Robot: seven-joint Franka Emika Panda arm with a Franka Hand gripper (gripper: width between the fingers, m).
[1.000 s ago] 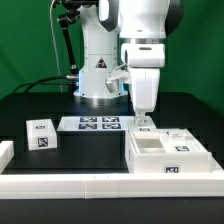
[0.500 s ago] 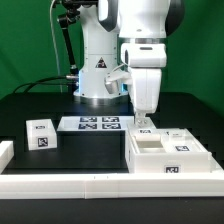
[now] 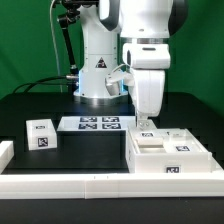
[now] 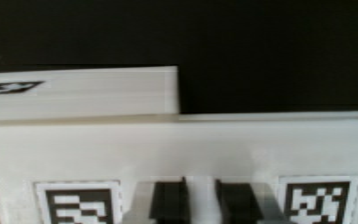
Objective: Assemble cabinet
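The cabinet, a low white box with tags, lies at the exterior view's right near the front. My gripper stands upright over its back left edge, fingertips down on it. In the wrist view the two dark fingers stand close together with a thin white strip of the cabinet pinched between them, and the cabinet has a square tag on each side of the fingers. A small white block with tags lies apart at the exterior view's left.
The marker board lies flat between the block and the cabinet, in front of the arm's base. A long low white rail runs along the front. Another white tagged part shows beyond the cabinet in the wrist view.
My gripper has shifted slightly toward the front over the cabinet's back edge. The cabinet's panel under my gripper has slid toward the front, and the small block has not moved.
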